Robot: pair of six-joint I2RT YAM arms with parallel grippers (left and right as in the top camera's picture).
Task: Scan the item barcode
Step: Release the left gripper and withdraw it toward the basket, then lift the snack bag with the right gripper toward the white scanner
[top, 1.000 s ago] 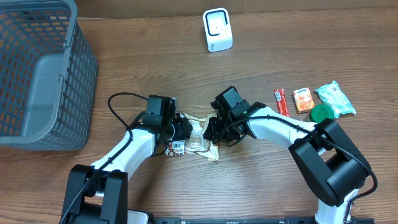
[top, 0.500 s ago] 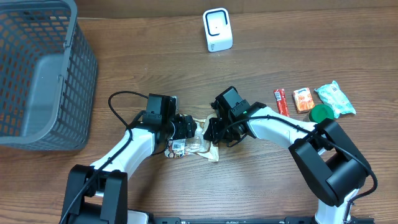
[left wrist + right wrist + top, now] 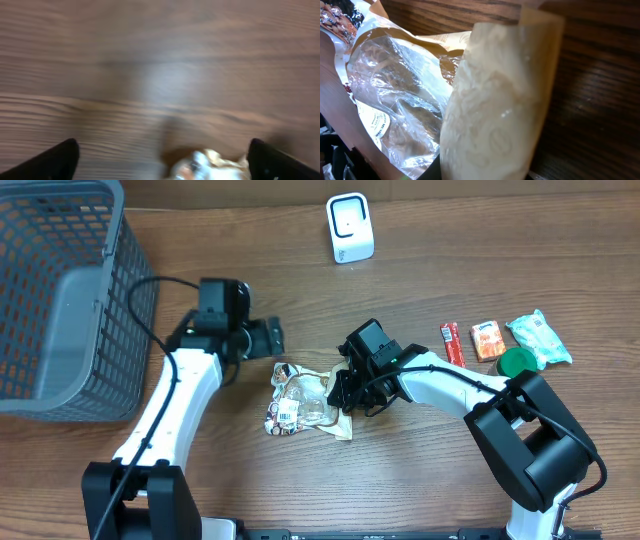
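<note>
The item is a crinkled clear-and-tan snack bag [image 3: 303, 401] lying on the wooden table, with a small white label patch at its left end. My right gripper [image 3: 341, 392] is shut on the bag's right edge. In the right wrist view the bag [image 3: 490, 110] covers the left and middle and hides the fingers. My left gripper [image 3: 268, 338] hovers up and left of the bag, open and holding nothing. In the blurred left wrist view its dark fingertips [image 3: 56, 161] stand wide apart, with the bag [image 3: 212, 164] low between them. The white scanner [image 3: 350, 228] stands at the back centre.
A grey mesh basket [image 3: 60, 300] fills the far left. At the right lie a red bar [image 3: 452, 345], an orange packet [image 3: 487, 340], a green round lid [image 3: 517, 363] and a pale green wrapped packet [image 3: 540, 340].
My left gripper has opened, let go of the bag and pulled back up and to the left. The right gripper keeps its hold and the bag lies more spread out.
</note>
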